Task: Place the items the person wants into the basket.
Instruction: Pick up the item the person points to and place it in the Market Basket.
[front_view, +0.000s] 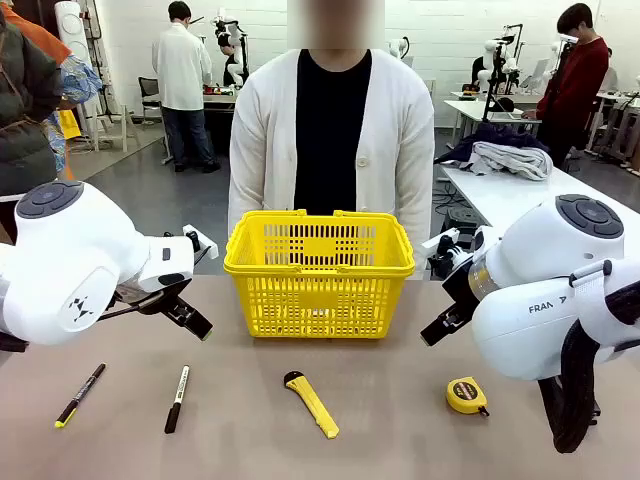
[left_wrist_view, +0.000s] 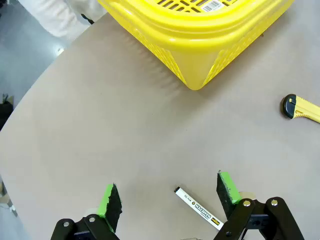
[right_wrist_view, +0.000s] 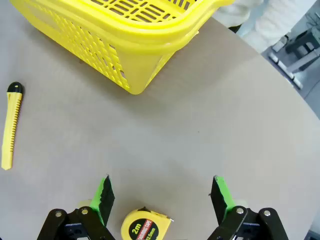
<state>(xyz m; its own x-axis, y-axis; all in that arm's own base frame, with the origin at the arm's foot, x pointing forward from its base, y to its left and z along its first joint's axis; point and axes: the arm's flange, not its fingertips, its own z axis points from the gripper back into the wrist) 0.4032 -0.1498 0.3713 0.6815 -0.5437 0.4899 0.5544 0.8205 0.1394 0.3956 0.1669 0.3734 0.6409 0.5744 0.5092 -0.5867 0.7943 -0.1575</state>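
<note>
The yellow lattice basket (front_view: 318, 270) stands at the middle of the table's far side, with the person (front_view: 330, 130) right behind it, arms hanging. Near the front edge lie a slim black pen (front_view: 80, 394) with a yellow tip and a yellow utility knife (front_view: 311, 403). My left gripper (front_view: 192, 320) hovers open left of the basket, holding nothing; in the left wrist view the left gripper (left_wrist_view: 169, 195) hangs over bare table with the knife (left_wrist_view: 301, 107) off to the right. My right gripper (front_view: 442, 324) is open and holds nothing, hovering right of the basket (right_wrist_view: 125, 40).
A black marker (front_view: 176, 398) with a white barrel (left_wrist_view: 199, 207) lies between pen and knife, just inside my left gripper's right finger in the wrist view. A small yellow tape measure (front_view: 466, 395) sits below my right gripper (right_wrist_view: 162, 195), at the wrist view's bottom edge as tape measure (right_wrist_view: 145, 227).
</note>
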